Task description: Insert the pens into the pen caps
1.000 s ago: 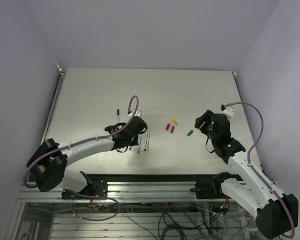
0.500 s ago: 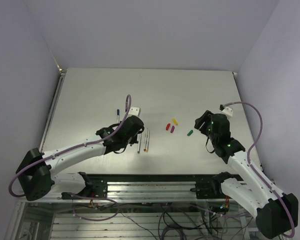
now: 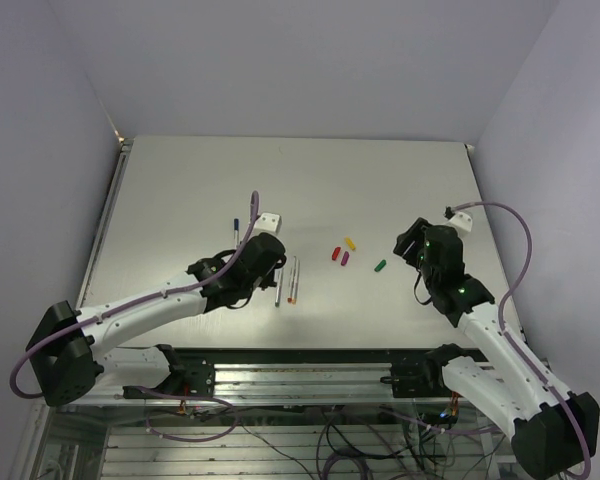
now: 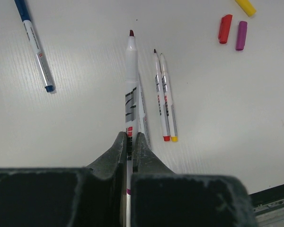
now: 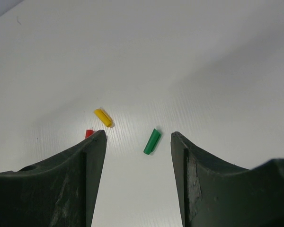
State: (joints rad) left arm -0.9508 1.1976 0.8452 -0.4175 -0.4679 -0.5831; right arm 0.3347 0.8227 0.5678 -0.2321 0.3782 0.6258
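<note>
My left gripper (image 4: 129, 142) is shut on a grey pen (image 4: 131, 90) with a dark red tip, which points away and looks raised above the table. Another pen (image 4: 144, 118) lies just under it. Two pens with red (image 4: 158, 94) and yellow (image 4: 168, 101) ends lie to the right, and a blue-capped pen (image 4: 35, 49) to the left. Red (image 4: 224, 28), purple (image 4: 241, 35) and yellow (image 4: 245, 5) caps lie at the far right. My right gripper (image 5: 138, 142) is open above the green cap (image 5: 152, 141); the yellow cap (image 5: 103, 117) lies beyond it, and the red cap (image 5: 89, 133) is half hidden.
In the top view the left gripper (image 3: 268, 272) is at the pens (image 3: 292, 282) and the right gripper (image 3: 410, 245) is right of the green cap (image 3: 380, 265). The other caps (image 3: 342, 252) lie between the arms. The table's near edge (image 3: 310, 345) is close.
The left arm has risen a little, staying at the pens. The right gripper has shifted slightly to the right.
</note>
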